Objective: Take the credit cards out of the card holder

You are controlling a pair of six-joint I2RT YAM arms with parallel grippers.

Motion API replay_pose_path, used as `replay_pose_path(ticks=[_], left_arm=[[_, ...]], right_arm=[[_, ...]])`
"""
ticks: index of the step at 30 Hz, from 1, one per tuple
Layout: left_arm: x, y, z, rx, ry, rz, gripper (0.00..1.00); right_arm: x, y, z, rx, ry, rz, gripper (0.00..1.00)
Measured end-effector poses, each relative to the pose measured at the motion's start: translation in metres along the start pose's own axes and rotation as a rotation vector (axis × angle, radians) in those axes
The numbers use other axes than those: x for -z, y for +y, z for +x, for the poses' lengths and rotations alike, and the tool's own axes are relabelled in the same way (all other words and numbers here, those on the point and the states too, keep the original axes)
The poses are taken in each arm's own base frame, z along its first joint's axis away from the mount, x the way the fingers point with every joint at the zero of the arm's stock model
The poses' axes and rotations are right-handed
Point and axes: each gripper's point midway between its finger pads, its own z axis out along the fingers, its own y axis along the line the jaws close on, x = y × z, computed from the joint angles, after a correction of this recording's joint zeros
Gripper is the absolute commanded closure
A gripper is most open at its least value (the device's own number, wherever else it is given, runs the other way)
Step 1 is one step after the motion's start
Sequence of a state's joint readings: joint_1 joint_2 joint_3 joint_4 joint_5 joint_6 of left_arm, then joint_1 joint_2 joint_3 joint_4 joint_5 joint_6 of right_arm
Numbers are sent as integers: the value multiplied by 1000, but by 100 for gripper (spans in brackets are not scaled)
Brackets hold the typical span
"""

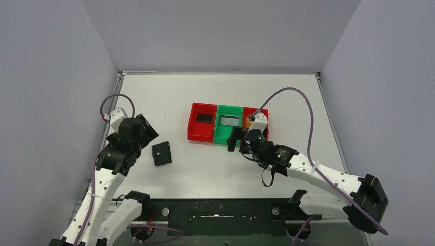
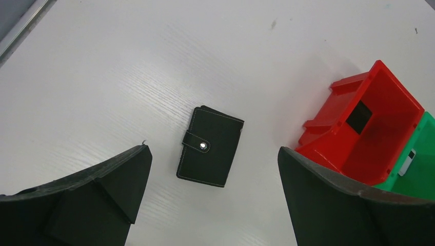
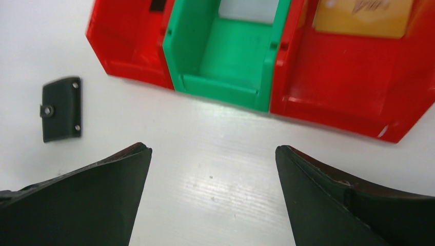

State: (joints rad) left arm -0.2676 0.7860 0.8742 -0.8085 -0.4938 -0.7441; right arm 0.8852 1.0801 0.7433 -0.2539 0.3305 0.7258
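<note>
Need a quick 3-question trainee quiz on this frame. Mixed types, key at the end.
1. True or false: the card holder lies closed on the table with its snap tab fastened.
2. Which tray holds the gold card? A) left red B) green C) right red
3. Fill in: the left hand and the right hand are both ____ and hold nothing.

Key: 1 true; 2 C, the right red tray; 3 open.

I can't read any text from here; the gold card (image 3: 363, 18) at 1 o'clock shows just a blurry dark squiggle.
</note>
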Motion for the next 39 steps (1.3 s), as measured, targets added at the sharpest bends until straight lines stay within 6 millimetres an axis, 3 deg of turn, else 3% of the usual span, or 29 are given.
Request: replay_pose_path(ticks=[5,12,17,22,31,39], left_arm=[[-5,1,5,-2,19,-17,3],[-3,2,6,18,12,-8,3],[3,9,12,52,-16,33,3],[-1,10,18,62,-11,32,3],[-36,16,55,17,89,-48,3],[-76,37,72,81,167,-149,6]], right_arm=[[-13,1,55,-43,171,-9,2],[-30,-1,80,-74,250,59,2],[-49,-3,75,-69,243,117,2],[-71,-18,55,-81,214,185,2],[-93,-43,33,-49,187,247,2],[-100,-62,22,-18,184,266,2]])
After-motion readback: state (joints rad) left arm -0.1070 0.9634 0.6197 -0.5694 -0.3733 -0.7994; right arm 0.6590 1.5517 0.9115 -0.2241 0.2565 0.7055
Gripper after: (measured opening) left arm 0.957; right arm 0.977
